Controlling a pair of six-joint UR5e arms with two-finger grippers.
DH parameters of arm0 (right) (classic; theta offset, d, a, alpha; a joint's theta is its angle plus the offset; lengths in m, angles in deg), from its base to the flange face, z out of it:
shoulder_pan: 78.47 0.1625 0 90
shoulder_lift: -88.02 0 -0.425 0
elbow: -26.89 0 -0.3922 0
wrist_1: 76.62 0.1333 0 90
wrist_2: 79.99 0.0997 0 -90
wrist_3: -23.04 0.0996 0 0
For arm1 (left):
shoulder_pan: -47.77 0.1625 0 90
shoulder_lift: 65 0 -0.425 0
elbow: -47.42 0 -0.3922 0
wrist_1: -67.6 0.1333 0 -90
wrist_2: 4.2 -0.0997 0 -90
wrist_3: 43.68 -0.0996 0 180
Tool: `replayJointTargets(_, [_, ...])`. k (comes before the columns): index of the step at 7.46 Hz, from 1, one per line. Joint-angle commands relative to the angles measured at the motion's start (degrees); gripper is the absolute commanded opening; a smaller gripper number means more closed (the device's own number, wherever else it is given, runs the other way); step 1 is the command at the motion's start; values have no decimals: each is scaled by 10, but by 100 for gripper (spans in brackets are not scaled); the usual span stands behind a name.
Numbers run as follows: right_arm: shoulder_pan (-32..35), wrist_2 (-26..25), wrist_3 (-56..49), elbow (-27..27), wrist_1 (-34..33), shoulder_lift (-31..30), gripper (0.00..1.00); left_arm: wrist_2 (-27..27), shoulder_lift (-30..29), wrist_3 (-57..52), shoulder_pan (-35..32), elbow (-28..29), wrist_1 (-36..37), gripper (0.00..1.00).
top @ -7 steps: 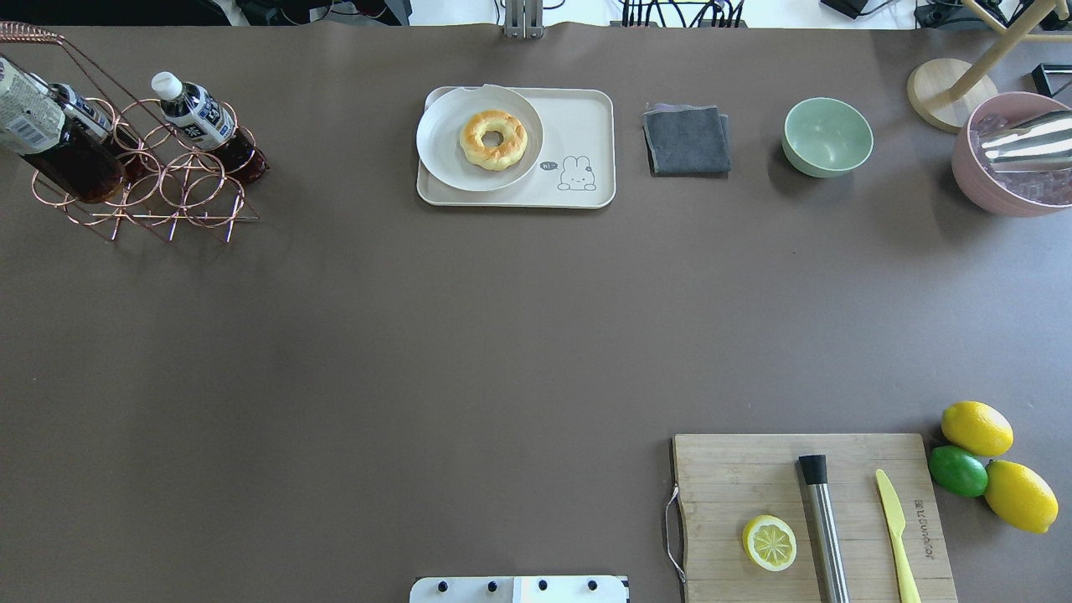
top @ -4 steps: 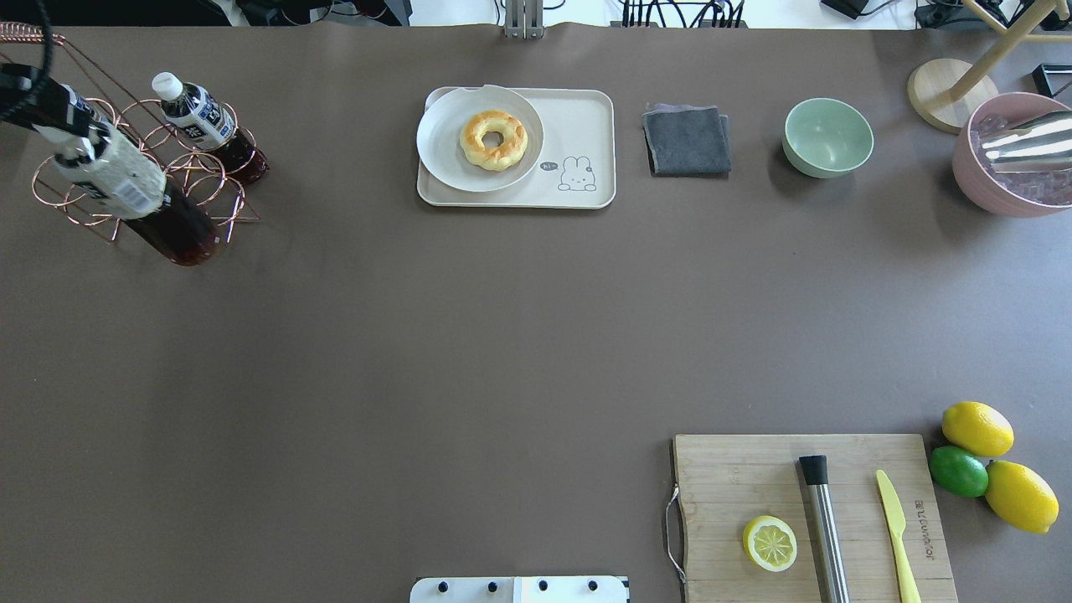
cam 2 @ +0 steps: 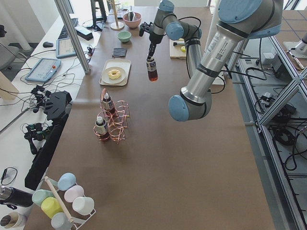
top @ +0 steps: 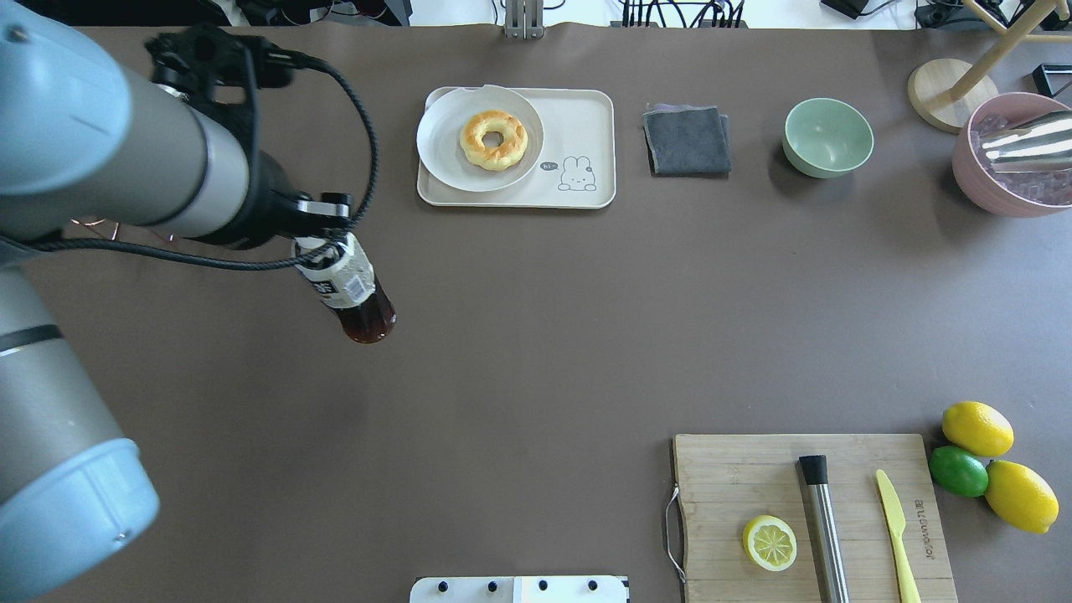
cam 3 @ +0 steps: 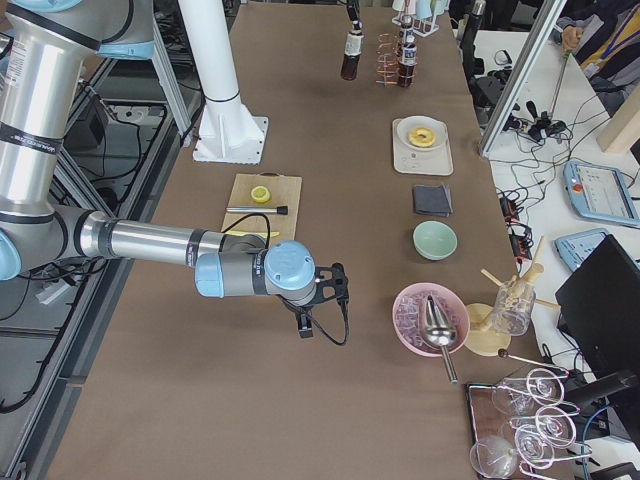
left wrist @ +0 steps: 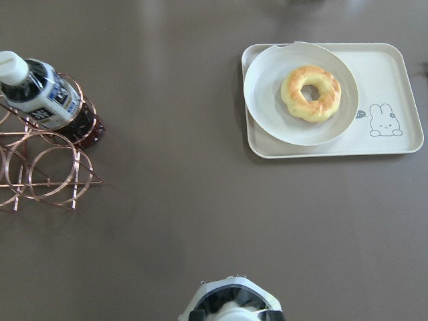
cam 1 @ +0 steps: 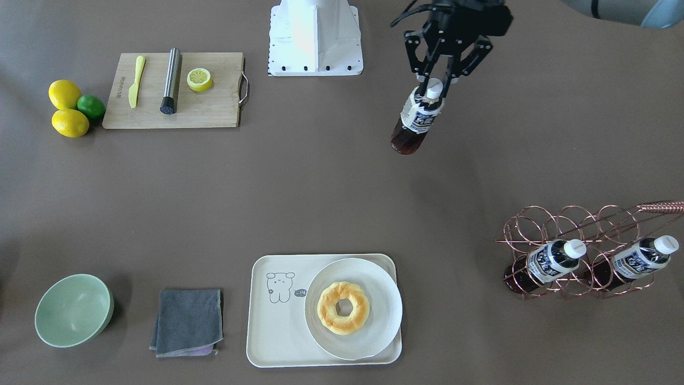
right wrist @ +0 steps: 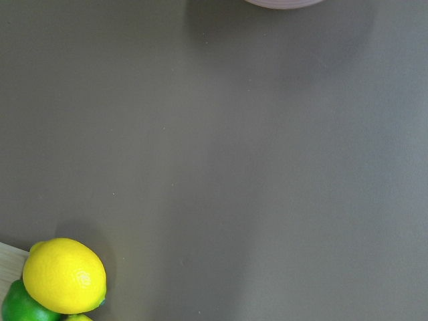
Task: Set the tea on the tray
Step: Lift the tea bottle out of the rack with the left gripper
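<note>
My left gripper (cam 1: 435, 88) is shut on the white cap of the tea bottle (cam 1: 417, 120) and holds it tilted in the air above the bare table; the bottle also shows in the overhead view (top: 350, 289). The cream tray (top: 578, 126) with its line drawing lies at the far middle, to the right of the bottle and farther from the robot. Two alike bottles (cam 1: 553, 262) (cam 1: 638, 259) lie in a copper wire rack (cam 1: 577, 224). My right gripper (cam 3: 305, 322) shows only in the exterior right view, low near the pink bowl; I cannot tell whether it is open or shut.
A round white plate (top: 444, 138) with a doughnut (top: 493, 140) covers the tray's left half. A grey cloth (top: 687, 140), a green bowl (top: 827, 136) and a pink bowl (top: 997, 188) stand along the far edge. A cutting board (top: 729, 477) and lemons (top: 976, 428) are at the near right.
The left arm has carried the tea bottle from the rack at the far left towards the right and nearer the robot. The arm now fills the overhead view's left side.
</note>
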Motion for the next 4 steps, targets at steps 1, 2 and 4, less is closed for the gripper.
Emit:
replayJointTargets(1, [0, 0, 0, 0, 4, 1, 100, -73, -98, 86, 97, 84, 20, 0])
replayJointTargets(2, [0, 0, 0, 1, 4, 1, 100, -78, -117, 94, 116, 110, 4, 0])
replayJointTargets(4, [0, 0, 0, 1, 4, 1, 100, -114, -135, 119, 145, 157, -37, 0])
